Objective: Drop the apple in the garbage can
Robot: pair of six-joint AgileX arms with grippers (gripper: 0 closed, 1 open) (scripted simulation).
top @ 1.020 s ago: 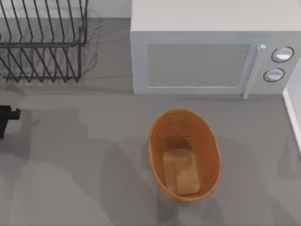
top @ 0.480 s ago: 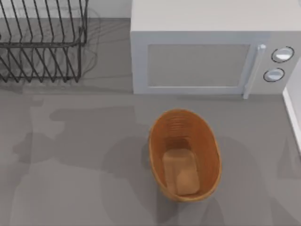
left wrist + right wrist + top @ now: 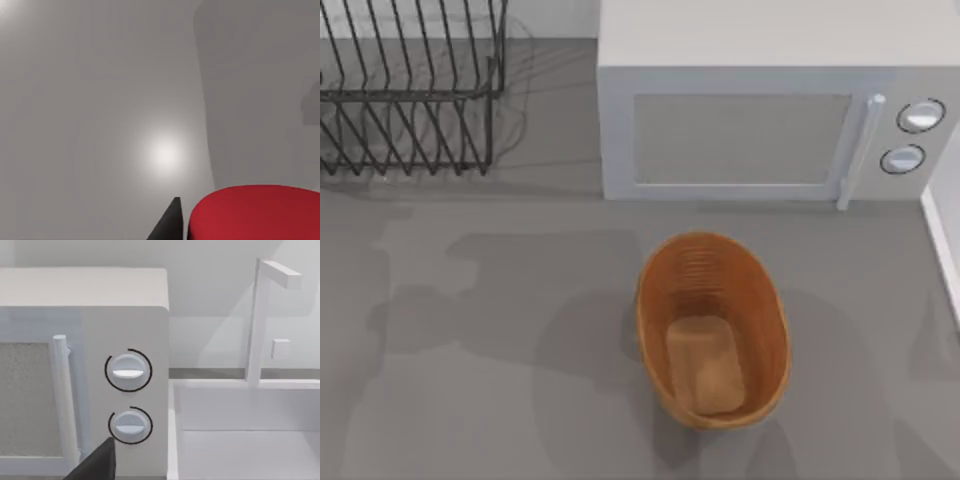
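Here grey table (image 3: 470, 400), garbage can (image 3: 712, 330) centre; left hand (image 3: 172, 225) clasping apple (image 3: 255, 212).

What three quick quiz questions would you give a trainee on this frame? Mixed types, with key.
1. True or false: the apple already lies in the garbage can.
2. What stands behind the garbage can in the top view? A) microwave B) wire rack C) sink
3. How many knobs does the microwave have?

Key:
1. False. The can holds nothing, and the apple is at the left claw in the left wrist view.
2. A
3. Two
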